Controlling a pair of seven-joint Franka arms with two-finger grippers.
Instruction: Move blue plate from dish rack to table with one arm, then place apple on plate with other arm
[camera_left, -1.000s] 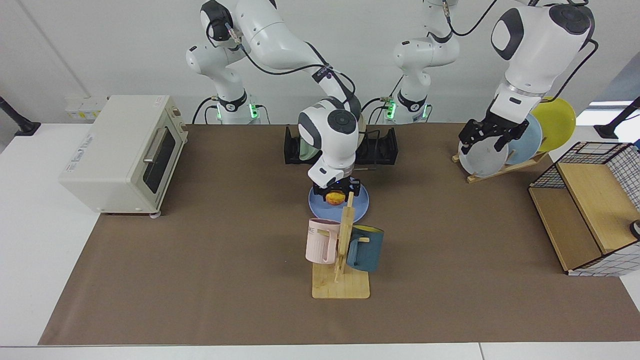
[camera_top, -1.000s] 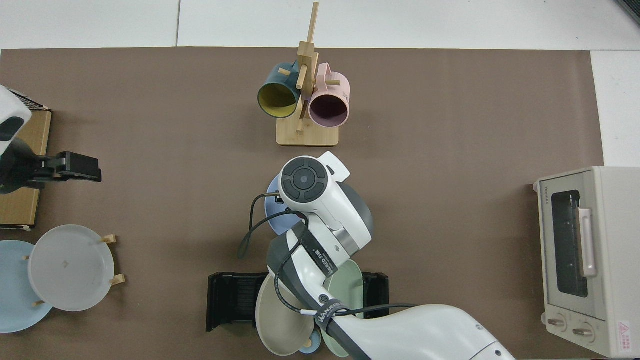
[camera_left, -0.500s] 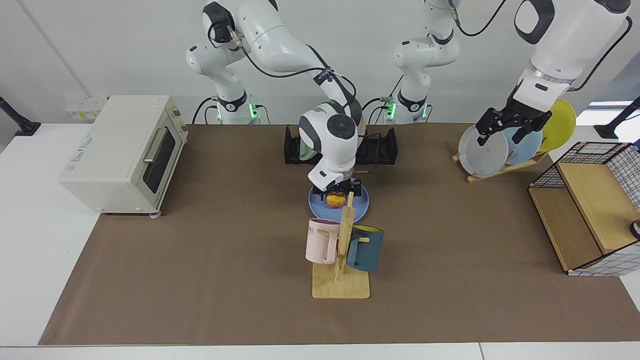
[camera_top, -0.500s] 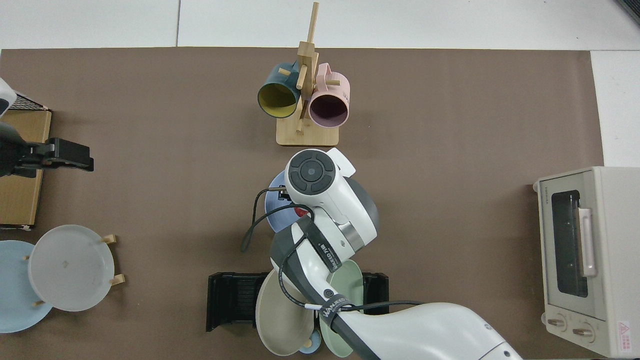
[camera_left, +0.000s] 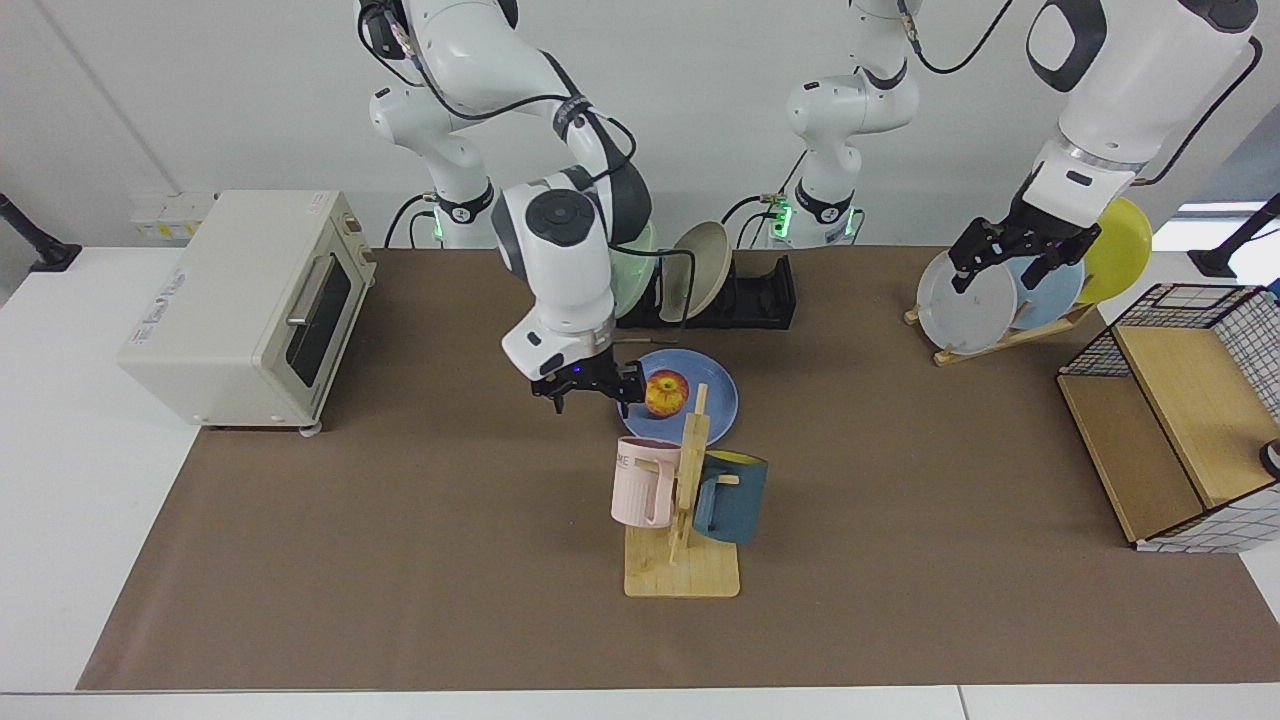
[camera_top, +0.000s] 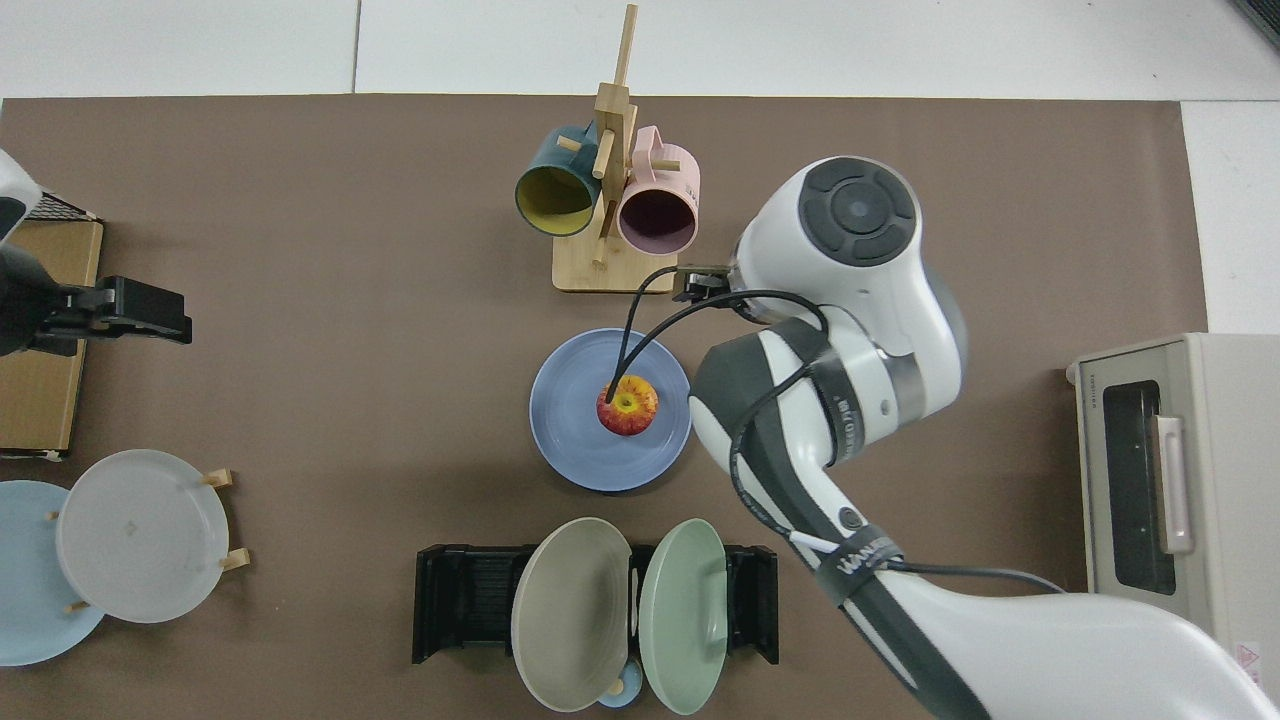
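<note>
Resting on the blue plate, the apple sat released, so the right gripper hung beside it, fingers spread and empty. The left gripper, also spread and empty, waited by the wooden plate stand.

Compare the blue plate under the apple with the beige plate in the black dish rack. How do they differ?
The blue plate lies flat on the table; the beige plate stands on edge in the dish rack. The blue plate carries the apple; the beige plate carries nothing. The blue plate is periwinkle, the beige plate dull tan. Both are round, smooth and look similar in size.
</note>
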